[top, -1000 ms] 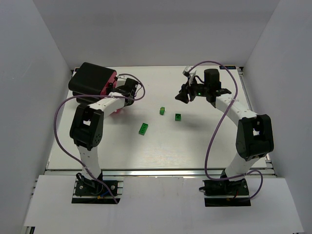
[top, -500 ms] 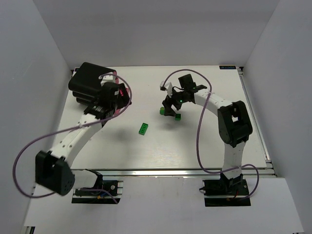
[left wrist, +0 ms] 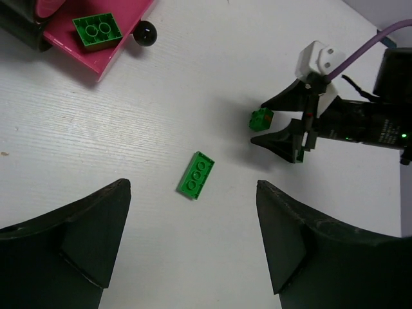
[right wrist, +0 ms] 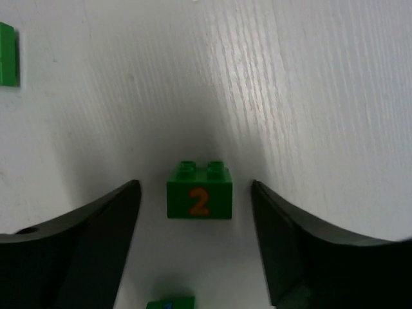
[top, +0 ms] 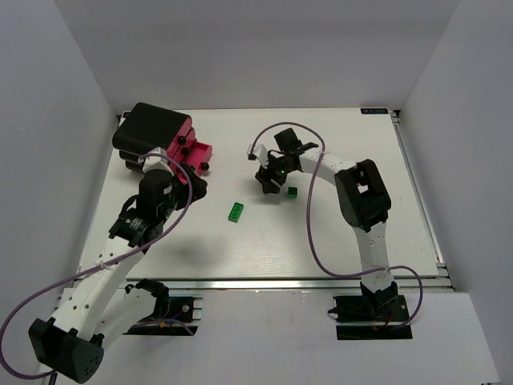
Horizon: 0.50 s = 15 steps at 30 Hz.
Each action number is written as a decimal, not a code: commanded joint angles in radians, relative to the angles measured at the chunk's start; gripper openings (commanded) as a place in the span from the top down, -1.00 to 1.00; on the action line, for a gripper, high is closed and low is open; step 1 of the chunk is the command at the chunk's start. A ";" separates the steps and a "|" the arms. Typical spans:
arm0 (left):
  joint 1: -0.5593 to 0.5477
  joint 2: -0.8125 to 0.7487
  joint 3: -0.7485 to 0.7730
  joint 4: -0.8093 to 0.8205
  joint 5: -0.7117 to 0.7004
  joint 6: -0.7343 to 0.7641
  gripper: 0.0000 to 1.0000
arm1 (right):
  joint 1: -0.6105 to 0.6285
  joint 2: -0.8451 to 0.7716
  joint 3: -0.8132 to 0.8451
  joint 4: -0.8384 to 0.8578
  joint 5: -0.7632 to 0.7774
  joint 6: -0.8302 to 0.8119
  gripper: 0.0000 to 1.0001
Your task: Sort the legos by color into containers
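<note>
The right pincer (right wrist: 195,190) stands spread wide, low over the white table (right wrist: 322,77). A small dark green studded plastic brick marked with an orange 2 (right wrist: 199,201) sits between its fingers, touching neither. The left pincer (left wrist: 193,188) hangs released above a flat green three-stud brick (left wrist: 196,175), near the open magenta-pink drawer (left wrist: 125,35).

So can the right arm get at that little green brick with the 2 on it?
Probably yes: the brick sits between the right gripper's open fingers, with bare table around it and nothing in the way.
</note>
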 commanded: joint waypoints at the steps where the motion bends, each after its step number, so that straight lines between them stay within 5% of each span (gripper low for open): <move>1: 0.003 -0.069 -0.016 -0.081 -0.029 -0.045 -0.77 | 0.020 0.013 0.066 0.008 0.001 -0.011 -0.38; 2: 0.003 -0.080 -0.021 -0.093 -0.033 -0.062 -0.77 | 0.022 0.015 0.071 -0.001 -0.007 -0.014 -0.25; 4: 0.003 -0.106 -0.034 -0.124 -0.046 -0.076 -0.77 | 0.022 0.016 0.083 -0.024 -0.019 -0.017 0.48; 5: 0.003 -0.138 -0.041 -0.131 -0.050 -0.085 -0.77 | 0.022 0.010 0.089 -0.040 -0.032 -0.020 0.99; 11: 0.003 -0.224 -0.007 -0.176 -0.128 -0.088 -0.78 | 0.029 -0.017 0.215 -0.094 -0.188 0.003 1.00; 15: 0.003 -0.252 0.027 -0.165 -0.156 -0.080 -0.80 | 0.101 0.051 0.416 0.075 -0.266 0.295 1.00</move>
